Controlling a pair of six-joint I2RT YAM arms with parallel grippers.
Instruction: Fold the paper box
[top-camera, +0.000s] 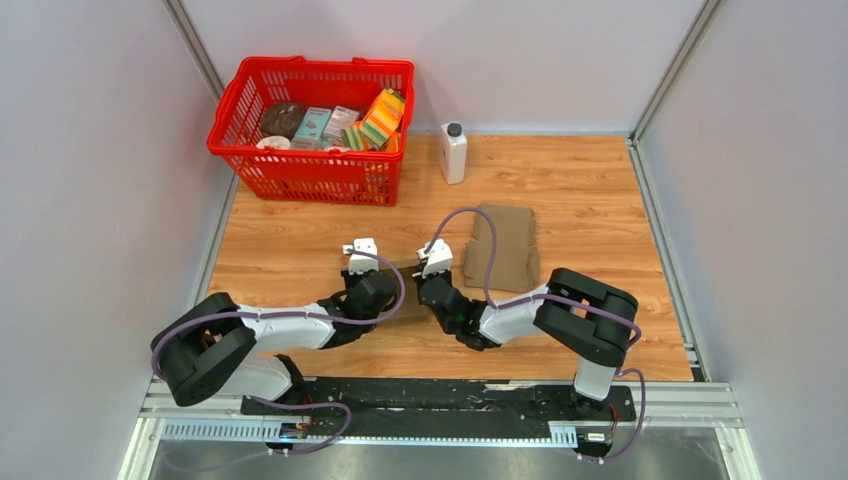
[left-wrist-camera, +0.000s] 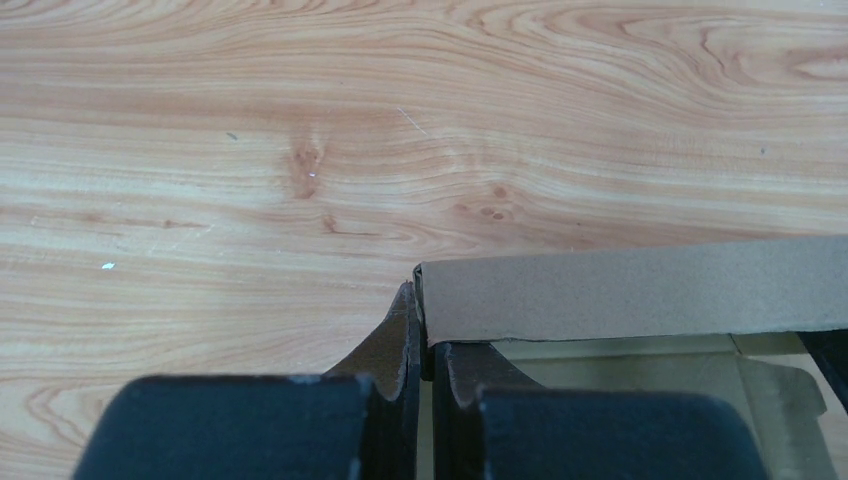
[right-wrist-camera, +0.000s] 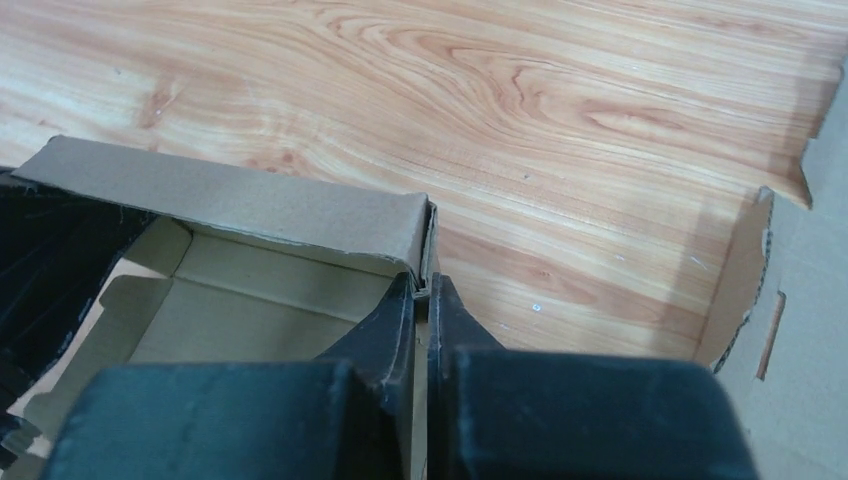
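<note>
Gripping top-edge corners of the paper box (left-wrist-camera: 640, 290), left claw (left-wrist-camera: 421, 335) and right claw (right-wrist-camera: 421, 300) clamped, flat cardboard (top-camera: 515, 250) seemingly close rightward.

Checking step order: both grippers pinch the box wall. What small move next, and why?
Probably roll both wrists inward to press the fold down: left gripper and right gripper clamp both corners of the wall, whose folded-over top hangs unseated inside the box.

Paper box (right-wrist-camera: 250, 205): brown cardboard, partly folded, top open
Pose: one wall upright, inner flaps lying flat
Place: worktop's middle
</note>
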